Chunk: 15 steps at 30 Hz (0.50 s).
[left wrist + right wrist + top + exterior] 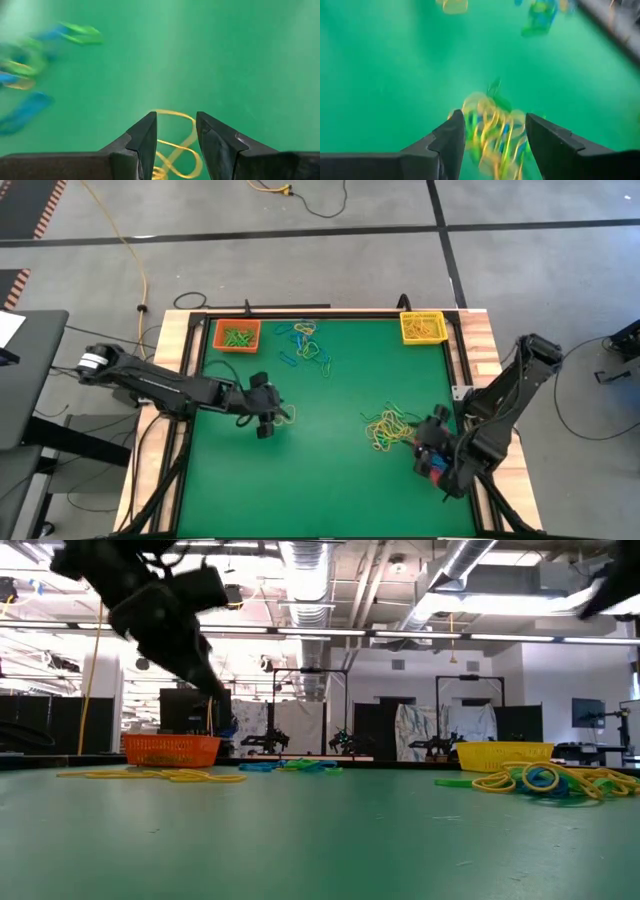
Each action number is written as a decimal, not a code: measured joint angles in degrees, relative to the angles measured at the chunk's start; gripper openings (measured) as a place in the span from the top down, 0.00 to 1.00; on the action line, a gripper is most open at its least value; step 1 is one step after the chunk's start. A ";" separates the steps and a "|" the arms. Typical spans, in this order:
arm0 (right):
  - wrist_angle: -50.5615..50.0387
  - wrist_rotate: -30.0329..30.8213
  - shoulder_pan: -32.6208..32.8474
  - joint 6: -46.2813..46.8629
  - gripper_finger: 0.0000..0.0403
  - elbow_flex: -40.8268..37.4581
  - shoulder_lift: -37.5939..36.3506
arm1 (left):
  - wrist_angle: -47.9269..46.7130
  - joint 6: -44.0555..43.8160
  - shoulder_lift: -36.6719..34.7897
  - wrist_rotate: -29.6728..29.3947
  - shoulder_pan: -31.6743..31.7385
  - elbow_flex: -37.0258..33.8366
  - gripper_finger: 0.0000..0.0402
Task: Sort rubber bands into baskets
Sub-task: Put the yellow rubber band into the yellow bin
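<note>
Rubber bands lie in three groups on the green mat: a mixed blue, green and yellow group (305, 345) at the far middle, a mostly yellow pile (388, 428) at the near right, and a few yellow ones (287, 416) left of centre. The orange basket (237, 335), with green bands in it, stands at the far left, the yellow basket (422, 327) at the far right. My left gripper (176, 122) hovers open over the few yellow bands (175, 150), clear of the mat in the low view (215, 690). My right gripper (495, 125) stands open just near-right of the yellow pile (492, 132).
A black frame (480, 350) runs round the mat. The mat's middle and near left (300, 480) hold nothing. Cables lie on the floor beyond the table's far edge (290, 192).
</note>
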 joint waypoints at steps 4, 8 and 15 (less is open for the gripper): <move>4.77 4.83 -3.60 -9.90 0.42 0.00 0.02 | 1.68 0.30 7.86 1.36 -0.04 0.03 0.68; 6.87 5.57 -7.01 -16.45 0.42 0.00 0.02 | 1.56 0.46 12.72 1.78 0.00 1.04 0.68; 7.31 5.56 -11.11 -18.98 0.42 -0.19 0.02 | 1.66 2.53 14.30 3.75 0.01 2.02 0.68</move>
